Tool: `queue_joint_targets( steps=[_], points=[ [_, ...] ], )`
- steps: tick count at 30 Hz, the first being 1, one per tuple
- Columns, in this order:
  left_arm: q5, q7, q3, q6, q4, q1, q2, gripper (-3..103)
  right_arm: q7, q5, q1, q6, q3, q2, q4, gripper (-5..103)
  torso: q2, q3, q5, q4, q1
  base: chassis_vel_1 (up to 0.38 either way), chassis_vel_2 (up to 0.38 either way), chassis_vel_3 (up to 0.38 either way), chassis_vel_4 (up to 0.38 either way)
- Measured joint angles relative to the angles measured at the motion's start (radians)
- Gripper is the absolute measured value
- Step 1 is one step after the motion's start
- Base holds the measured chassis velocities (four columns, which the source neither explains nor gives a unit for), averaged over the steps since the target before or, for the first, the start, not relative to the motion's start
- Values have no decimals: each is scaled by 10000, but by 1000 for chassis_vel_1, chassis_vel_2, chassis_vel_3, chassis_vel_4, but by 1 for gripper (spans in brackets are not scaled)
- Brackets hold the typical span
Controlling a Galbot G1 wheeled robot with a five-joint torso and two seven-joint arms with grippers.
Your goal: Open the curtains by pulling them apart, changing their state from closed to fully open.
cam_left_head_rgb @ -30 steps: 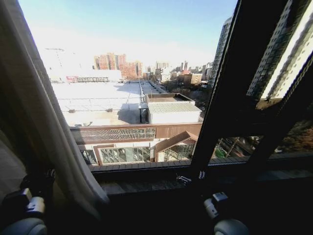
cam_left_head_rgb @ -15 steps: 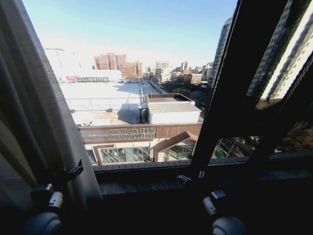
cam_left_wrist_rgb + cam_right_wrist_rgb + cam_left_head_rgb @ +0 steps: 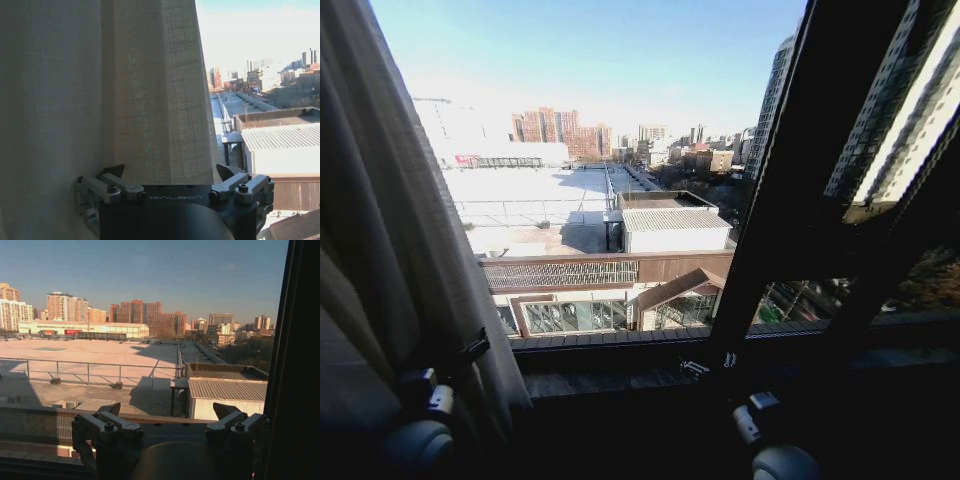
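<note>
Item: curtains [image 3: 390, 230]. One sheer off-white panel, gathered at my left side of the window, long axis vertical, pleats running top to bottom; its lower edge hangs near the sill [image 3: 620, 375]. In the left wrist view the weave shows a fine grid, and the panel [image 3: 100, 90] fills most of the frame, its free edge falling straight down beside the open glass.

Item: my left gripper [image 3: 172, 175]. Low at my left, close against the fabric; fingers spread wide, nothing between them. The curtain hangs just past the fingertips [image 3: 114, 171]; whether cloth touches them I cannot tell. In the head view it [image 3: 470, 350] sits dark against the folds.

Writing: "GALBOT" on the left gripper body, legible.

Item: my right gripper [image 3: 170, 412]. Low at my right, before the bare glass beside the dark window frame [image 3: 790, 200]; fingers spread wide, holding nothing.

Item: view through the window, rooftops and distant towers under clear sky.
</note>
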Motion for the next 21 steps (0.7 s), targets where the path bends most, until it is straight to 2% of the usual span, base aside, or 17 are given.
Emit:
queue_joint_targets(
  steps=[1,3,5,8,11,12,14,17,20,21],
  points=[
    [-21,134,42,-110,234,-139,165,103,19,-1,-23,0,7,-13,5,100,0,0,0,-1,0,0,0,0,0],
    [-68,279,87,-233,452,-298,319,101,35,-4,-52,0,24,-24,5,100,0,0,-1,-1,1,0,0,0,0],
    [-237,427,148,-365,690,-530,516,90,58,-6,-68,0,72,-43,0,100,0,0,-3,-2,1,0,0,0,0],
    [-398,478,205,-404,767,-657,619,85,70,-7,-65,1,106,-52,-9,100,0,0,-2,-1,1,0,0,0,0],
    [-480,605,262,-432,772,-689,658,69,78,-7,-55,4,106,-6,-32,100,0,0,0,0,1,0,0,0,0],
    [-480,605,262,-432,772,-689,658,69,78,-7,-55,4,106,-6,-32,100,0,0,0,0,1,0,0,0,0],
    [-482,658,277,-463,773,-668,629,58,79,-17,-58,8,79,40,-60,100,0,0,-1,0,1,0,0,0,0],
    [-482,695,279,-486,799,-660,611,53,79,-30,-38,14,62,57,-98,100,0,0,-1,0,1,0,0,0,0],
    [-495,720,275,-511,841,-681,641,36,79,-33,8,16,65,37,-114,100,0,0,-1,0,1,0,0,0,0],
    [-510,726,272,-517,853,-696,663,36,79,-33,15,16,77,22,-115,100,0,0,0,0,0,0,0,0,0]
  ],
)
